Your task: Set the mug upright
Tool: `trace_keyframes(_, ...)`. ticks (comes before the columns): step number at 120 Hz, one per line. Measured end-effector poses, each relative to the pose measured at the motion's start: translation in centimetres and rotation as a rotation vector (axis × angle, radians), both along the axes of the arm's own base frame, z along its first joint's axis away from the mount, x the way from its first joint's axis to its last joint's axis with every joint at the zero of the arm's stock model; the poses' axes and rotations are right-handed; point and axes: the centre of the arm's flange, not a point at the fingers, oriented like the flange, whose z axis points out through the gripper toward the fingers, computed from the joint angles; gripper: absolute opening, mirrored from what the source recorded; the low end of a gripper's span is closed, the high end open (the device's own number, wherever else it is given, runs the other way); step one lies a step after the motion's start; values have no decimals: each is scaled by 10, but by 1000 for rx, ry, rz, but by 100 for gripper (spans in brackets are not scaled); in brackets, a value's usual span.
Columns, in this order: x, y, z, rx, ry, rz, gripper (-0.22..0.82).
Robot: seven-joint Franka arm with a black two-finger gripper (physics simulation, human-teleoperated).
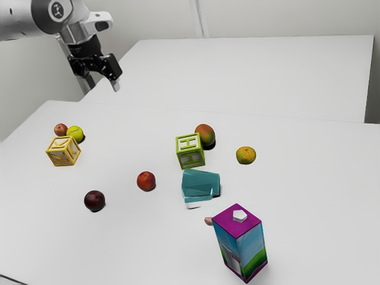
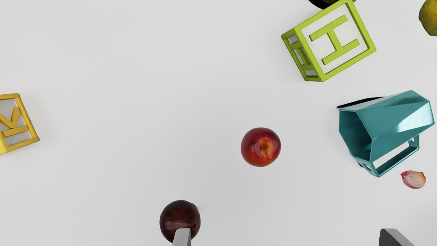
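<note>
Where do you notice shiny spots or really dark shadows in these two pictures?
Wrist view: a pale glare patch on the teal mug's side, a thin black shadow along the mug, a dull sheen on the dark round fruit; exterior view: a small black shadow at the foot of the mango, soft, pale light over the table.

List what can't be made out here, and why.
- Side the mug lies on: both views, hidden beneath its own body.
- Mango, lower part: exterior view, behind the H block; wrist view, cut by the edge and blocked by that block.
- Small reddish fruit's kind: exterior view, too small, partly behind the tennis ball.
</note>
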Motion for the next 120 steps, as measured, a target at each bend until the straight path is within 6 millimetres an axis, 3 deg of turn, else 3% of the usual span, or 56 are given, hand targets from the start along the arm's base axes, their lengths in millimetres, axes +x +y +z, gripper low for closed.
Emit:
trace_keyframes(17, -2, 4, -7, -12, 8, -7, 60)
trace_keyframes(41, -9, 10, -69, -263, 103, 60, 60)
trace_keyframes(53, -29, 18, -100, -397, 132, 126, 60)
trace_keyframes(79, -48, 42, -170, -637, 141, 288, 60)
trace_keyframes(102, -49, 66, -203, -712, 69, 380, 60)
trace_keyframes(111, -46, 58, -213, -716, 54, 377, 60)
trace_keyframes(120, -39, 29, -221, -714, 53, 332, 60)
